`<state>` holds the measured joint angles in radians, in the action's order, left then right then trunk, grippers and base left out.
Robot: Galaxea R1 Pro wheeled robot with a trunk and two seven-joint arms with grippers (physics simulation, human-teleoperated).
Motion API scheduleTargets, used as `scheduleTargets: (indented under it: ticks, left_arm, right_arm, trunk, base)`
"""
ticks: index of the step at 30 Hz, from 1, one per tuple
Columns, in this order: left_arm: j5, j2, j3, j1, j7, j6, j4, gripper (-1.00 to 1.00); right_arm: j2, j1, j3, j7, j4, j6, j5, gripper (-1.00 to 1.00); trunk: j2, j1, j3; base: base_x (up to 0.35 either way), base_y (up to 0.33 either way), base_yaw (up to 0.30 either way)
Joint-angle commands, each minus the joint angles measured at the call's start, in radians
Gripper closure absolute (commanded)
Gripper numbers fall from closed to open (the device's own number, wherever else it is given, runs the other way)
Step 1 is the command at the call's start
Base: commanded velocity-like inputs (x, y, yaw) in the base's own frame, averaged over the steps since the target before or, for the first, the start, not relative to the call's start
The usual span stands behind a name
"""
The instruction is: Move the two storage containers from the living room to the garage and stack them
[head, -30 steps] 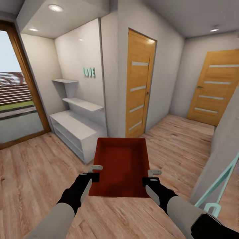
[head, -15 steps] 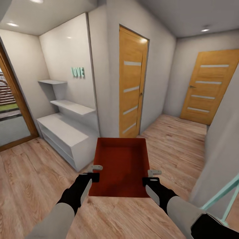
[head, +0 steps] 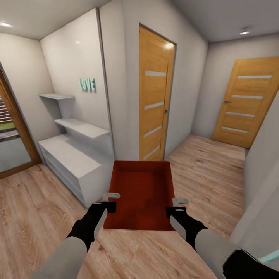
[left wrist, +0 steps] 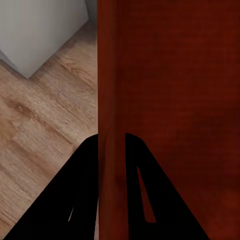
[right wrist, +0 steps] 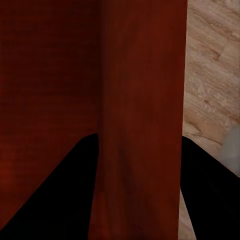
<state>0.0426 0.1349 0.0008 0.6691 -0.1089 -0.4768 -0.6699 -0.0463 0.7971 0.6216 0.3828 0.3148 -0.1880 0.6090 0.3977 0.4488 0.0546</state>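
One red-orange open storage container (head: 141, 190) hangs level in front of me, above light wood planks. My left gripper (head: 110, 201) is shut on its left wall and my right gripper (head: 176, 205) is shut on its right wall. In the left wrist view the black fingers (left wrist: 85, 190) pinch the thin red wall (left wrist: 112, 100). The right wrist view has the other wall (right wrist: 142, 75) between dark fingers (right wrist: 65, 195). The garage and its floor are out of view.
A white shelf unit (head: 73, 159) stands close ahead on the left, under teal LOVE letters (head: 88, 84). An orange-brown door (head: 155, 100) is straight ahead and another (head: 244, 104) at the far right. A glass door (head: 11, 135) is left, a white wall (head: 263, 186) close on the right.
The whole view has swung right and moved forward: the glass door and shelves slid left, and the teal frame at the right nearly left the picture. Container and grippers kept their hold.
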Motion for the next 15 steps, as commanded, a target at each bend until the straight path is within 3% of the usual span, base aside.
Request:
scheduleTargets:
  ticks: [1,5,15]
  left_arm:
    - [0.033,0.000,0.003,0.001,-0.033,-0.008,0.007,1.00]
    - [0.033,0.000,0.003,0.001,-0.033,-0.008,0.007,1.00]
    - [0.033,0.001,0.004,0.000,-0.033,-0.008,0.007,1.00]
  right_arm:
    - [0.001,0.002,-0.017,0.007,0.004,0.018,-0.025,1.00]
    - [0.000,0.002,-0.017,0.007,0.004,0.018,-0.025,1.00]
    - [0.000,0.002,-0.016,0.007,0.004,0.018,-0.025,1.00]
  trunk:
    - [0.002,0.001,0.002]
    - [0.002,0.001,0.002]
    - [0.002,0.001,0.002]
  base:
    - [0.322,0.000,0.000]
    - [0.322,0.000,-0.067]
    - [0.322,0.000,-0.231]
